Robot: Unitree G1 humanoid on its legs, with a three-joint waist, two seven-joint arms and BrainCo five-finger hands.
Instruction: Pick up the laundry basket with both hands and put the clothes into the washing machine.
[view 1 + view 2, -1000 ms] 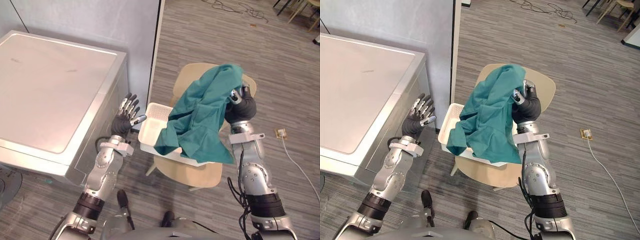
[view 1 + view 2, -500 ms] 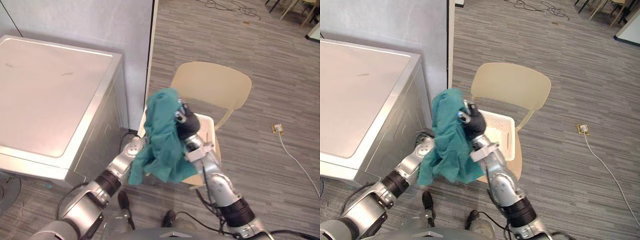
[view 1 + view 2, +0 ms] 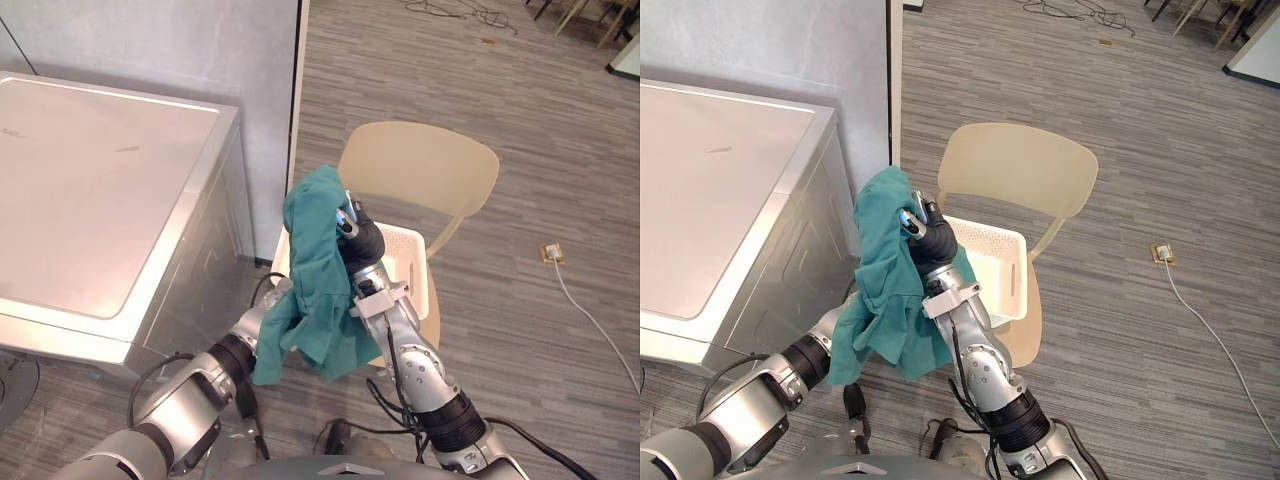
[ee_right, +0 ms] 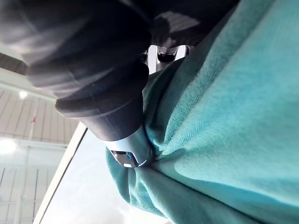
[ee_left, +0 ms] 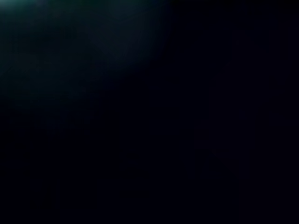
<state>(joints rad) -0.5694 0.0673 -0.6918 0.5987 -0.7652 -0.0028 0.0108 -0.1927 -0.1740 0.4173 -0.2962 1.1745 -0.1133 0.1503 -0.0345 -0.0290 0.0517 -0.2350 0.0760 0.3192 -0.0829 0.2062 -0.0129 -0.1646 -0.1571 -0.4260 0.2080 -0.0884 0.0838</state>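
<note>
One teal garment [image 3: 312, 290] hangs in the air between the one washing machine [image 3: 100, 190] and the one beige chair [image 3: 420, 165]. Its top is bunched in the right hand [image 3: 358, 240], whose fingers are curled tight into the cloth. One white laundry basket [image 3: 1012, 262] sits on the chair's seat (just behind the raised right arm). The left arm runs under the hanging garment. The left hand is covered by it, so I cannot tell its state.
</note>
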